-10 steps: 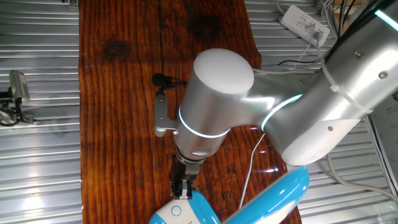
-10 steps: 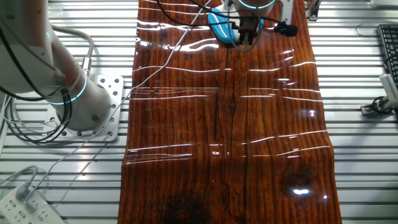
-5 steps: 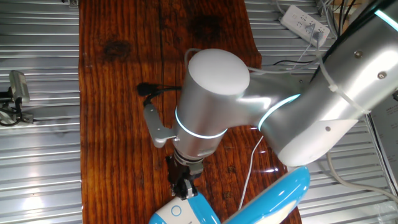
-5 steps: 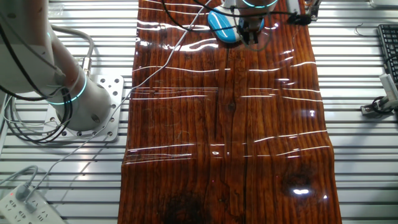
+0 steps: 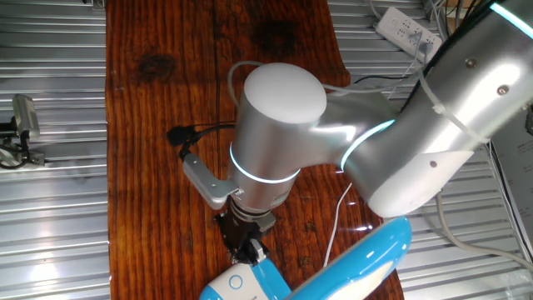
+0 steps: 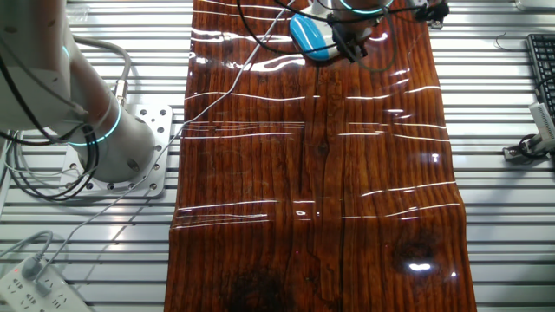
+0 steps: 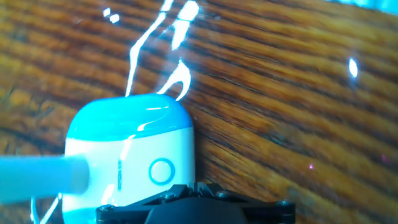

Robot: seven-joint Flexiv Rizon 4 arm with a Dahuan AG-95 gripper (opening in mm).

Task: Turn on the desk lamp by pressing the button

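Observation:
The desk lamp's white and sky-blue base (image 5: 241,286) lies at the bottom edge of one fixed view, and its blue arm (image 5: 366,260) runs off to the right. A blue ring marks the button (image 5: 236,282) on the white part. My gripper (image 5: 248,250) hangs just past the base's edge, close beside the button. In the hand view the lamp base (image 7: 127,152) fills the lower left, with the button (image 7: 161,170) just left of my gripper (image 7: 194,186), whose dark fingertips meet, shut on nothing. The other fixed view has the lamp base (image 6: 310,38) beside my gripper (image 6: 345,45) at the board's far end.
The lamp stands on a glossy wooden board (image 5: 158,125) laid over a slatted metal table. A thin white cord (image 5: 335,225) crosses the board by the lamp. A power strip (image 5: 408,33) lies off the board, a small metal clamp (image 5: 21,125) to its left.
My wrist has turned: the camera bracket and its black cable swung left and downward in one fixed view. The fingertips stayed by the lamp base's edge, shifting slightly.

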